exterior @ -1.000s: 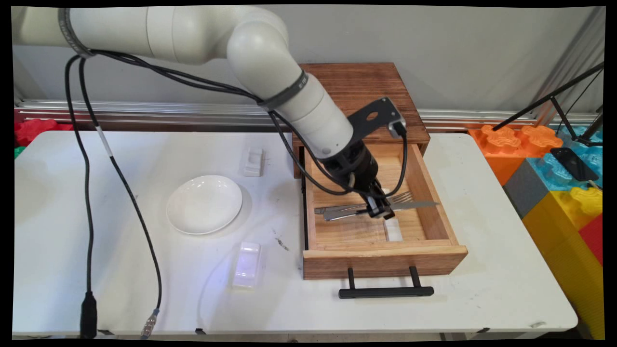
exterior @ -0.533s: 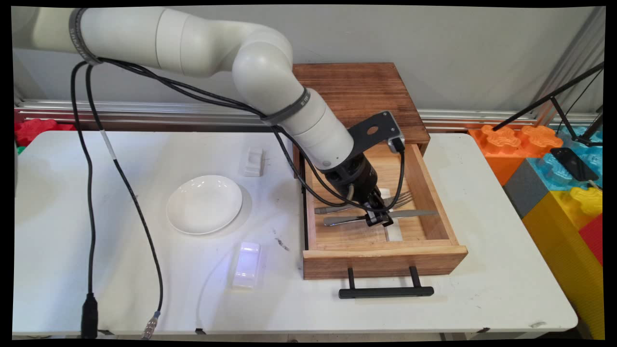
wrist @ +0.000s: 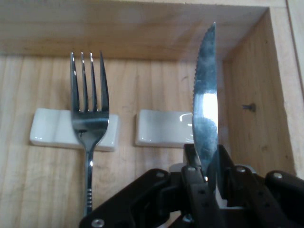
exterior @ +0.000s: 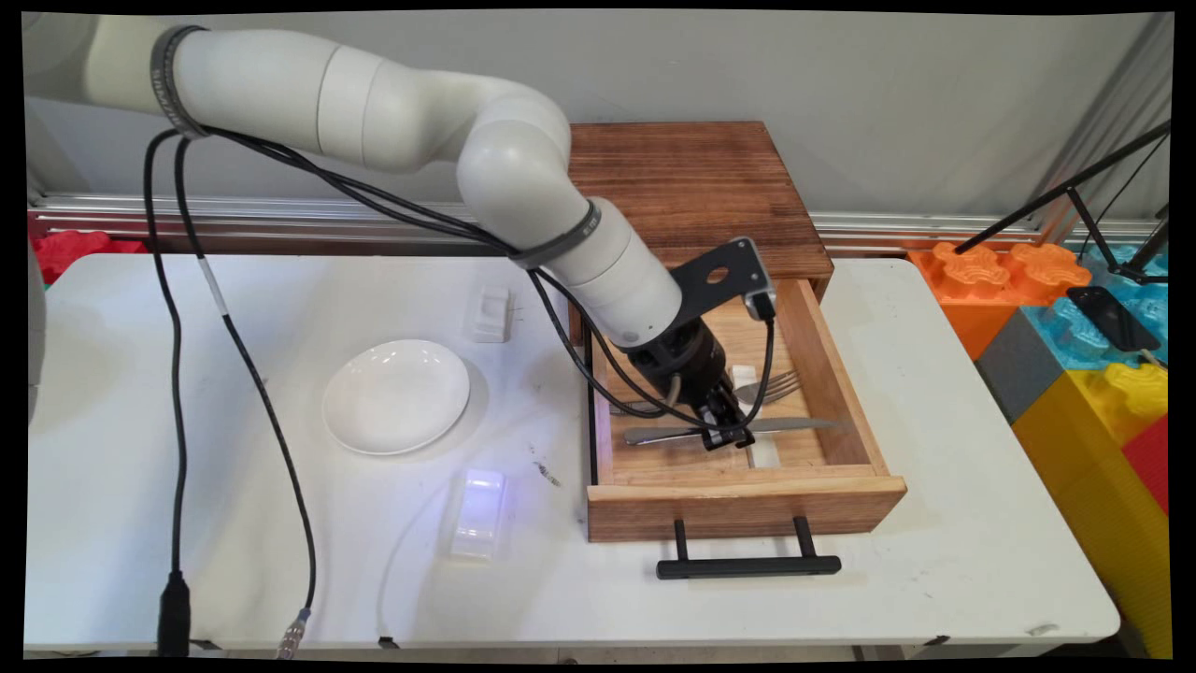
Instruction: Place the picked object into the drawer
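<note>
Your pincer (wrist: 209, 178) is clenched on a knife (exterior: 794, 424), gripping it partway along, with the serrated blade reaching past the fingers toward the drawer's (exterior: 855, 411) right wall. The knife sits inside the open wooden drawer, low over its floor.

The grip is narrow on a flat, slick blade, so the knife could pivot or slide between the fingers if its tip catches the drawer wall. The fork (wrist: 89, 118) lies just beside it with its tines over a small white rest (wrist: 47, 128); a sideways swing of the knife could knock it off. A second white rest (wrist: 159, 127) sits right under the blade and could be nudged too.

From above, your wrist and cables cover the fork's middle and most of the grip itself. You cannot tell whether the knife is touching the drawer floor or the rest. The hand view cuts off both handles.
</note>
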### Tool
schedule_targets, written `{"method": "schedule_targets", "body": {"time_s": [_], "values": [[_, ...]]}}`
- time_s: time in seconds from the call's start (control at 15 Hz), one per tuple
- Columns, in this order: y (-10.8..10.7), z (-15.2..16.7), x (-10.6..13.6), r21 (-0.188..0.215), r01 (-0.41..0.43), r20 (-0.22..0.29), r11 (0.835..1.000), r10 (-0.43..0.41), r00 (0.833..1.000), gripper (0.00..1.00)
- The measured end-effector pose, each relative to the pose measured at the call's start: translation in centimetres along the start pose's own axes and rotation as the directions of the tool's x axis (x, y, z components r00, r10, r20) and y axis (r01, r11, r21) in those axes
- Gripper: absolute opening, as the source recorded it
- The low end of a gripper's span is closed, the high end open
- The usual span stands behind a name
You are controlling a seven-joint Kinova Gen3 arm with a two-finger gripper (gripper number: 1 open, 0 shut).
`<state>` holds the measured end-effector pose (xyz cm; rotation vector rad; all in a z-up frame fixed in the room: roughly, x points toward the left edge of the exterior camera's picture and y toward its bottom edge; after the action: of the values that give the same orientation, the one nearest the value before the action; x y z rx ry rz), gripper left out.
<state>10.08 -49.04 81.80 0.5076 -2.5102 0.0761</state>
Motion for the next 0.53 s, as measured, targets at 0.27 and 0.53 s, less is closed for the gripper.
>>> {"method": "schedule_targets", "body": {"time_s": [0.27,0.53], "values": [[-0.1,0.8,-0.7,0.002,-0.01,0.002,1.0,0.01,1.0,0.0],[-0.4,1.5,-1.2,0.005,-0.014,0.005,1.0,0.014,1.0,0.0]]}}
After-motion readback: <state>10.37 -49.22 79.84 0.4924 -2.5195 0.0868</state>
